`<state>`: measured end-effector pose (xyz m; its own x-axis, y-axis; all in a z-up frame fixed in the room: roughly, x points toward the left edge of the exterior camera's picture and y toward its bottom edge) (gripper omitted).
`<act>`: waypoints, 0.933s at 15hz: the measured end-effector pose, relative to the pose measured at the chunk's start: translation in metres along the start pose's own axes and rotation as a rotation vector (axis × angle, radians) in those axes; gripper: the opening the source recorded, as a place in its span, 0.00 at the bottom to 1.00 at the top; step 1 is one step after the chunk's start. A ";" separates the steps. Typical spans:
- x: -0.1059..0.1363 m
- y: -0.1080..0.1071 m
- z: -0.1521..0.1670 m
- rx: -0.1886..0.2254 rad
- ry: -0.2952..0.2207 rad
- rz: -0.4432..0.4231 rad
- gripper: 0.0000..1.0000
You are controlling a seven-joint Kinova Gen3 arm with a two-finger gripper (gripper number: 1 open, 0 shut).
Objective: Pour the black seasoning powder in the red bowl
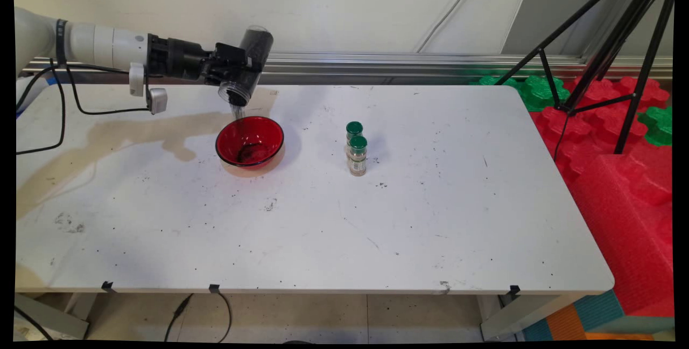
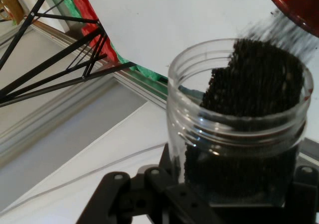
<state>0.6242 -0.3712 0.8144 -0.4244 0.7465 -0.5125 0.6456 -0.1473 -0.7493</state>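
Clearly tilted, the jar [image 1: 247, 66] sits clamped in the gripper [image 1: 237, 69], apparently spilling dark grains above the red bowl [image 1: 250, 142].

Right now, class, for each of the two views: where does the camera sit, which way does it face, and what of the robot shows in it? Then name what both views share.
Main view: fixed above the table's near side, looking down across the white table to the wall; shows the white arm and gripper tipping a clear jar over a red bowl, two green-capped spice bottles to the right.
Hand view: on the hand, looking along the gripper; shows its black linkage, the jar's mouth.
Shared: jar, dark grains, bowl, table, tripod.
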 end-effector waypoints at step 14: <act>0.001 0.000 -0.002 0.004 0.000 0.030 0.00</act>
<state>0.6253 -0.3691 0.8155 -0.4050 0.7414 -0.5350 0.6555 -0.1725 -0.7353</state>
